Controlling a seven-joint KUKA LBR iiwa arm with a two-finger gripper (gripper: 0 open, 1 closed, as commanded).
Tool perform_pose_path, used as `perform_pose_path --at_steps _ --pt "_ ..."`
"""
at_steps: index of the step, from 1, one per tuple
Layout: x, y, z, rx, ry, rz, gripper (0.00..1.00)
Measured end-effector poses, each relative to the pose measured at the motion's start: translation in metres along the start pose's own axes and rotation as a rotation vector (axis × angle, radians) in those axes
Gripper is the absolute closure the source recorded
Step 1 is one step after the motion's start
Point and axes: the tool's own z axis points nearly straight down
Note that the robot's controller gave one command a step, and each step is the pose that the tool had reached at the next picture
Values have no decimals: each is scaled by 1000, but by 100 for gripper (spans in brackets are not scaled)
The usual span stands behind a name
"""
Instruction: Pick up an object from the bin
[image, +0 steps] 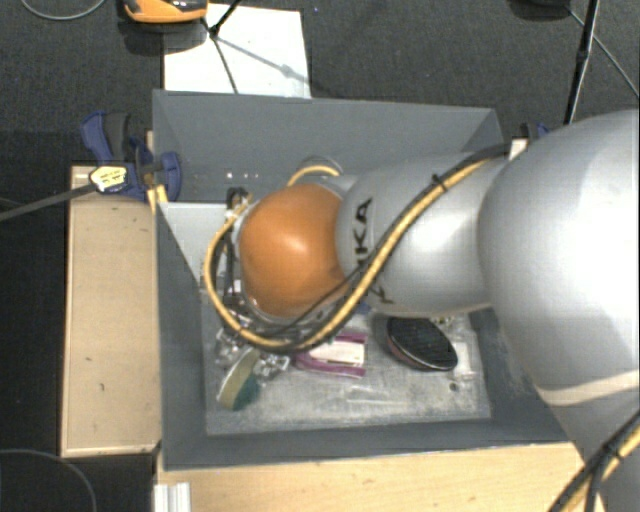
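The claw (242, 348) is hanging low in the bin (185, 300); apart or together, I cannot tell; it is likely risking shoving the green pad (238, 386) just beneath it aside, or jamming the purple box (338, 357) beside it.

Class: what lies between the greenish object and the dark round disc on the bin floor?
A flat purple-and-white packet, as the camera view shows.

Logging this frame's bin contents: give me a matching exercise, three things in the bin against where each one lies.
Things:
1. dark round disc
2. white and purple flat pack
3. greenish oblong piece

Places in the bin:
A. left end of the floor, just below the orange wrist cover
B. middle of the floor
C. right part of the floor

Pairs: 1-C, 2-B, 3-A
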Motion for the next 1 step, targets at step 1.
perform_pose_path --at_steps 1 --pt "-3 -2 -84 3 -1 9 100"
